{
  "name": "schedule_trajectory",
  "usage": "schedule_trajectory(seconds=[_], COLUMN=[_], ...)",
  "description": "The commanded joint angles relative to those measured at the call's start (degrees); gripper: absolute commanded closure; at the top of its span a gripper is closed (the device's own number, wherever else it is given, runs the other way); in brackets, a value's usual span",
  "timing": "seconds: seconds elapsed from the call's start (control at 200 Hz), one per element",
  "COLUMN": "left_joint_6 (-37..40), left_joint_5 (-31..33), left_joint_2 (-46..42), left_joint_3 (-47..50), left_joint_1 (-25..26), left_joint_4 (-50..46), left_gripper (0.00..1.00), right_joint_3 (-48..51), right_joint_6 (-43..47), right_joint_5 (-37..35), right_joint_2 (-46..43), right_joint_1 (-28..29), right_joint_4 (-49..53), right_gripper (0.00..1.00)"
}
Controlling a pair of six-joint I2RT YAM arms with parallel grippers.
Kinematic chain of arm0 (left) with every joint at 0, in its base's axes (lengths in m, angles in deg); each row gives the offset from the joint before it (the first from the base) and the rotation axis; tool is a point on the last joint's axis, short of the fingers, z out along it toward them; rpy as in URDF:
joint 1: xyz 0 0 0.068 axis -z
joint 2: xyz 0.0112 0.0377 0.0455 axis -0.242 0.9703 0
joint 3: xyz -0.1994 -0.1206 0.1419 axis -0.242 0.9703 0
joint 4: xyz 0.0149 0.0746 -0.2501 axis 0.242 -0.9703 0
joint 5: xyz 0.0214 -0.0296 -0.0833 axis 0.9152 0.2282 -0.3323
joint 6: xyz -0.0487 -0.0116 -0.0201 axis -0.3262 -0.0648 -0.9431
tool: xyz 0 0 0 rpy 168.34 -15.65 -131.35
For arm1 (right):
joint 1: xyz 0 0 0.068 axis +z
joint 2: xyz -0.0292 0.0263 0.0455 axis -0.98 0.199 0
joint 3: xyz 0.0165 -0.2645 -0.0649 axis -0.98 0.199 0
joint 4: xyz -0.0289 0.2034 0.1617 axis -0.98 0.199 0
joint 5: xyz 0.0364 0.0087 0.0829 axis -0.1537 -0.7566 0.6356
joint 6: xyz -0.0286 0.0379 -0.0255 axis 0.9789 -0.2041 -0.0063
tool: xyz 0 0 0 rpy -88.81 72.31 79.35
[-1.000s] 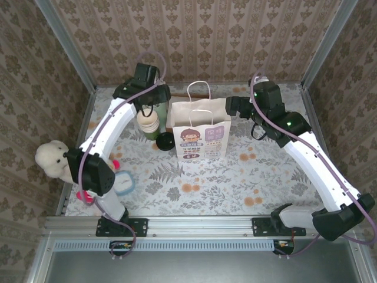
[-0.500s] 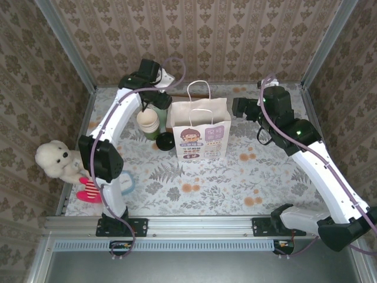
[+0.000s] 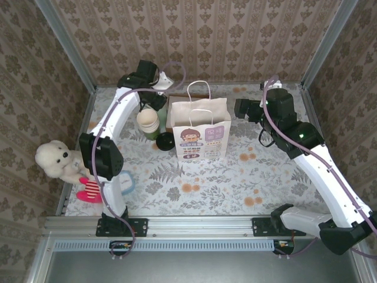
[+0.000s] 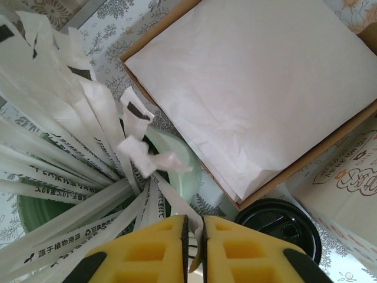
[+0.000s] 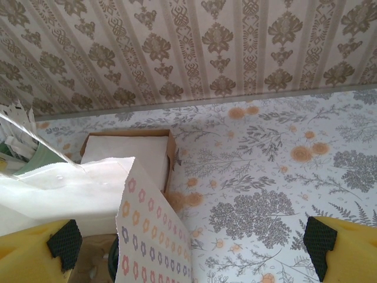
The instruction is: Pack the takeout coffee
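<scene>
My left gripper (image 4: 193,219) is shut on one white paper-wrapped straw (image 4: 171,203). The straw rises from a green holder (image 4: 177,150) packed with several such straws. In the top view this gripper (image 3: 154,94) hangs over the holder at the back left, beside the paper bag (image 3: 199,132). My right gripper (image 5: 188,259) is open, its yellow fingers (image 5: 35,253) spread wide. The bag's flower-printed side (image 5: 150,233) stands just in front of them. In the top view this gripper (image 3: 243,109) is at the bag's right edge. The takeout coffee is hidden; a dark round rim (image 5: 112,262) shows low inside the bag.
A cardboard box of white napkins (image 4: 247,88) lies behind the bag. A loose black lid (image 3: 164,141) and a stack of cream cups (image 3: 148,121) sit left of the bag. A plush dog (image 3: 53,159) and a pink item (image 3: 89,191) lie at the left edge.
The left arm came down lower over the straw holder, and its jaws closed on a straw. The right gripper drew slightly right, away from the bag.
</scene>
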Motion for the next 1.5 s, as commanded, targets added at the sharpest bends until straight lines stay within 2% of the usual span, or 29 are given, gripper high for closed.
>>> schedule_trajectory(seconds=[0.0,0.115,0.46,0.69,0.825,1.17,1.495], left_joint_6=[0.81,-0.3,-5.71,-16.37,-23.95,-33.6,-35.59], left_joint_5=[-1.83,-2.74,-5.97,-7.9,-6.44,-5.24,-9.84], left_joint_2=[-1.16,-3.48,-11.73,-19.79,-24.72,-32.99,-38.8], left_joint_3=[-0.59,1.25,6.23,8.81,11.36,8.28,3.66], left_joint_1=[-0.36,-0.49,-3.68,-7.66,-9.18,-9.59,-9.63], left_joint_4=[1.11,4.05,6.34,8.87,10.83,4.81,0.02], left_gripper=[0.91,1.0,1.0,1.0,1.0,1.0,1.0], right_joint_3=[0.77,1.62,1.97,2.08,2.43,4.39,3.72], right_joint_6=[-0.71,-0.84,-0.73,-1.03,-1.21,-1.17,-0.49], right_joint_5=[-2.08,-2.2,-1.5,-0.32,0.73,2.11,2.71], right_joint_2=[-2.1,-2.91,-2.92,-2.23,-1.45,-1.23,0.83], right_joint_1=[-0.33,-0.34,-0.31,-0.34,-0.29,-0.34,-0.34], right_joint_4=[0.3,-0.23,-0.91,-2.64,-4.42,-7.76,-10.2], right_gripper=[0.0,0.0,0.0,0.0,0.0,0.0,0.0])
